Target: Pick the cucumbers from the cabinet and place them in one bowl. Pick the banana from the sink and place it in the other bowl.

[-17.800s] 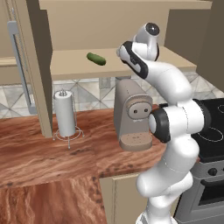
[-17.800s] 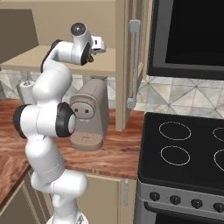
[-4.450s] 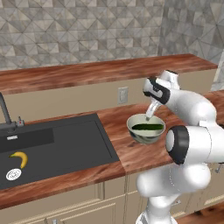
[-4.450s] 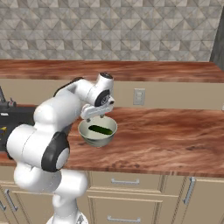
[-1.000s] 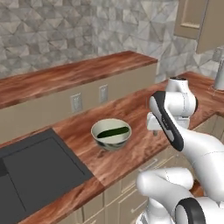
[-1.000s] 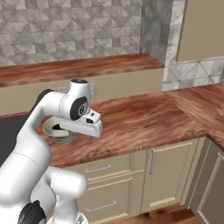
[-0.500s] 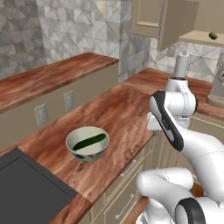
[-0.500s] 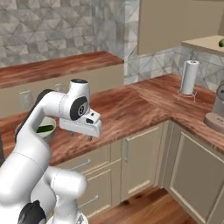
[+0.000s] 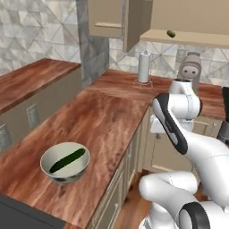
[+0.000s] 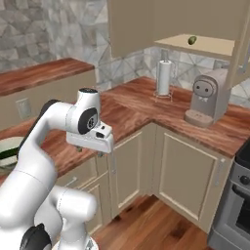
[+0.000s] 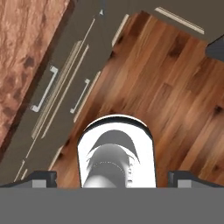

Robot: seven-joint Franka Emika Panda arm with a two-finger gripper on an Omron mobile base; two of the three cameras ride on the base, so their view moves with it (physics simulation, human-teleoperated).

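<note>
One dark green cucumber (image 9: 67, 160) lies in a pale bowl (image 9: 48, 171) on the wooden counter, low at the left. The second cucumber (image 9: 171, 33) (image 10: 192, 40) rests on the open shelf of the tan cabinet (image 9: 192, 37), whose door (image 9: 134, 22) stands ajar. My gripper (image 10: 91, 151) hangs folded close to my body, beyond the counter's edge and far from both. It points down at the wood floor, and in the hand view its fingertips (image 11: 41, 176) are wide apart, so the gripper (image 11: 113, 177) is open with nothing held. The banana is out of view.
Under the shelf stand a paper towel roll (image 9: 143, 67) (image 10: 164, 77) and a beige coffee machine (image 9: 192, 69) (image 10: 205, 97). A stove (image 10: 234, 195) lies at the far right. Base cabinet doors (image 10: 183, 171) run below the L-shaped counter. A dark corner, probably the sink (image 9: 11, 217), shows at the lower left.
The base has kept driving and turning, so the whole scene shifted. The bowl slid toward the left of the views, and the cabinet corner grew nearer. The arm's pose is unchanged.
</note>
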